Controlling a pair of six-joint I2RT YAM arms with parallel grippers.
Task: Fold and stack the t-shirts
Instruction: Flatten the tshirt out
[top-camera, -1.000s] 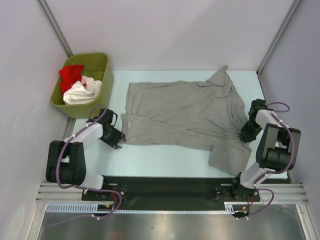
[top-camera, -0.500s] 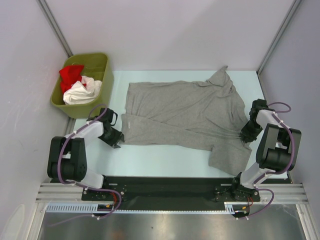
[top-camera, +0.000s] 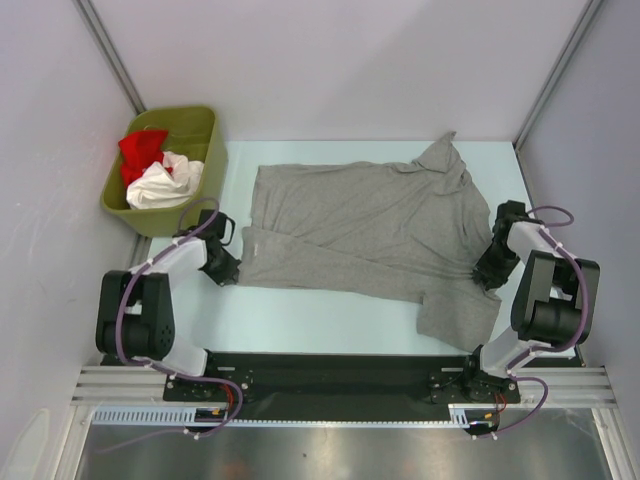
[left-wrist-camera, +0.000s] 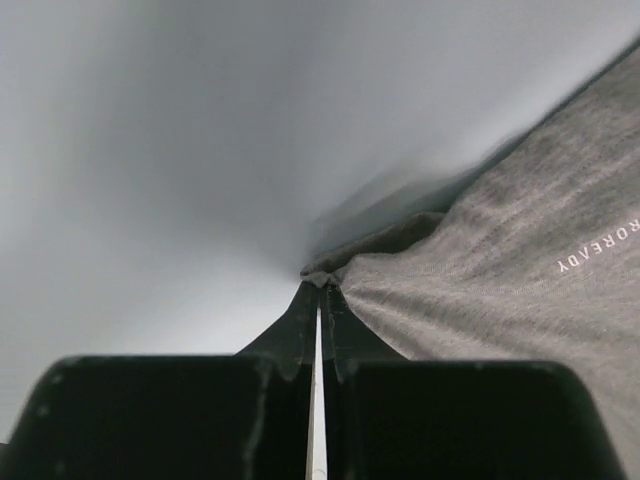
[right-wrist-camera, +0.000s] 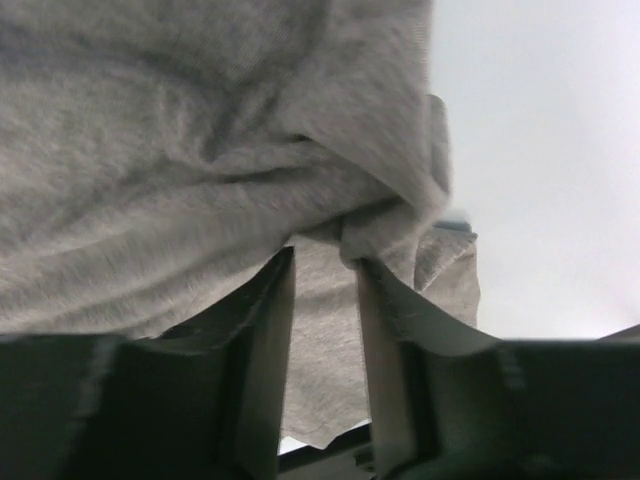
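Observation:
A large heather-grey t-shirt (top-camera: 370, 225) lies spread across the table, with one sleeve (top-camera: 445, 155) pointing to the far right. My left gripper (top-camera: 228, 268) sits at the shirt's near left corner. In the left wrist view its jaws are shut on a pinch of that grey cloth (left-wrist-camera: 322, 277), beside small white lettering (left-wrist-camera: 598, 248). My right gripper (top-camera: 487, 272) is at the shirt's right edge. Its fingers stand a little apart, with a bunched fold of grey cloth (right-wrist-camera: 372, 232) caught at their tips. A red t-shirt (top-camera: 140, 148) and a white t-shirt (top-camera: 160, 185) lie crumpled in the bin.
The olive-green bin (top-camera: 205, 135) stands off the table's far left corner, close to my left arm. Grey walls close in the left, back and right sides. A flap of the grey shirt (top-camera: 458, 315) reaches toward the near edge beside my right arm's base.
My left gripper shut on the shirt's corner. The right gripper shifted slightly to the left, still in the cloth.

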